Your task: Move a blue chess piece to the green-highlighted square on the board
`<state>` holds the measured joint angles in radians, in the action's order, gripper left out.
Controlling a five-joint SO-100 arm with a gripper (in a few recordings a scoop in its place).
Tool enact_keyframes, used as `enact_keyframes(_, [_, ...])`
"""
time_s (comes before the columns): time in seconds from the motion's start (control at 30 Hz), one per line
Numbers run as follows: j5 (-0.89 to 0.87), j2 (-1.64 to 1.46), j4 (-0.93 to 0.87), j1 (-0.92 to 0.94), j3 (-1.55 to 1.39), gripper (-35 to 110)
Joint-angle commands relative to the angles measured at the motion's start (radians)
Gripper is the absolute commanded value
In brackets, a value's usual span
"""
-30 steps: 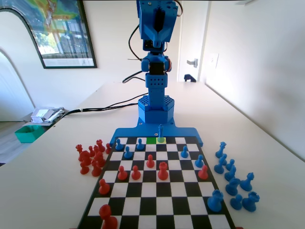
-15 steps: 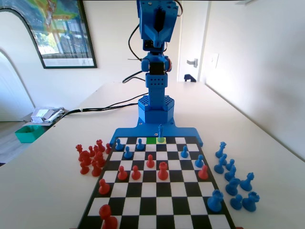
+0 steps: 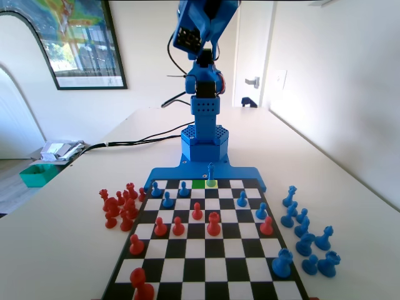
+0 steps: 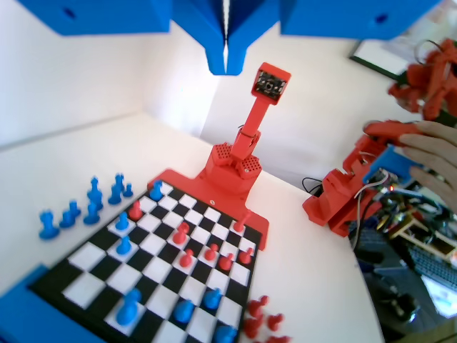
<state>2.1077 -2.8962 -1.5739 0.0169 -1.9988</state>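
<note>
The slim blue chess piece stands upright on the pale yellow square in the board's far row, right beside the green-highlighted square, which is bare. In the wrist view the same blue chess piece stands near the bottom edge of the board. My gripper hangs high above the board, its jaws pressed together with nothing between them. The blue arm is folded up high over its base.
Blue pawns and red pieces are spread over the far half of the board. Captured red pieces lie to the left and captured blue pieces to the right in the fixed view.
The arm's upper part has swung and tilted to the left in the fixed view. No piece on the board has moved.
</note>
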Motion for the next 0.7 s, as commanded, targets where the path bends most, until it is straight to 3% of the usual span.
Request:
enact_keyframes(0.0, [0.143, 0.129, -0.049, 0.046, 0.098, 1])
enact_keyframes(0.3, [0.489, 0.416, -0.041, 0.141, 0.098, 1])
enact_keyframes(0.67, [0.555, 0.646, 0.075, 0.075, -0.055, 1])
